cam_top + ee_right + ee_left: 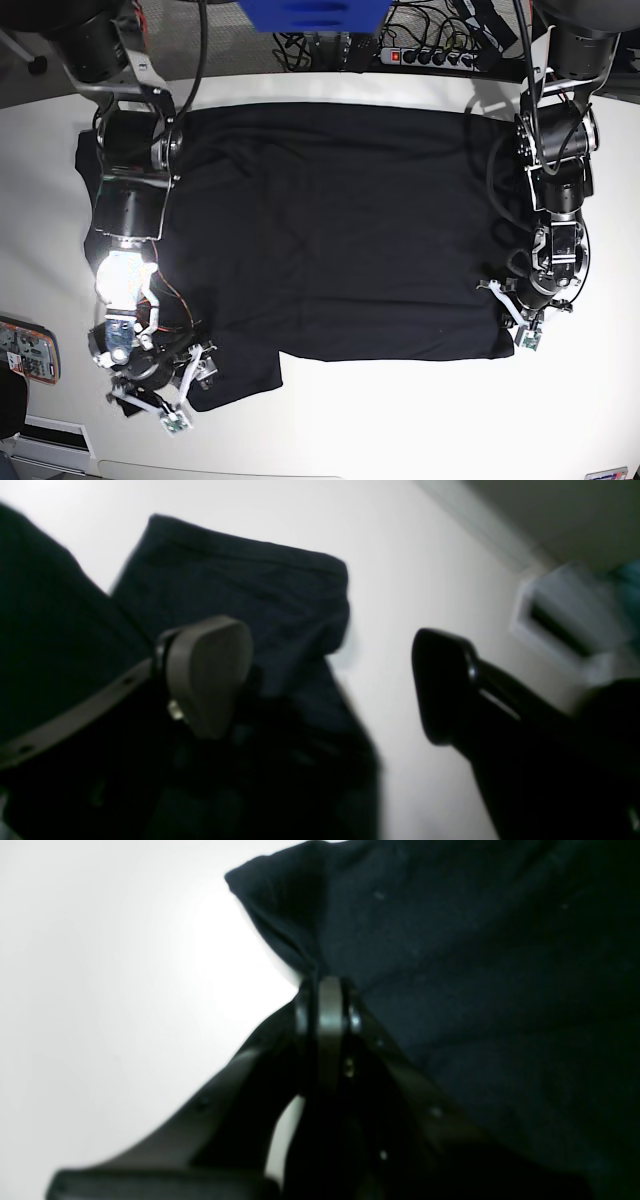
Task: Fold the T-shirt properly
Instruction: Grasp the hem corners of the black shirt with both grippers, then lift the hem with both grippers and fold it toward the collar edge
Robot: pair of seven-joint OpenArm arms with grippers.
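Left wrist, left claw [327, 990] pinching T-shirt [475, 965]

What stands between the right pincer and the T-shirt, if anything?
Nothing visible does. The right pincer is open directly over the T-shirt, one finger against the dark cloth, the other over the bare white table.

Base view: evenly bright, sharp.
Wrist views: soft, blurred, dim foregrounds.
Glare: smooth white bench [100, 990] blows out beside the plain black cloth T-shirt [475, 990].
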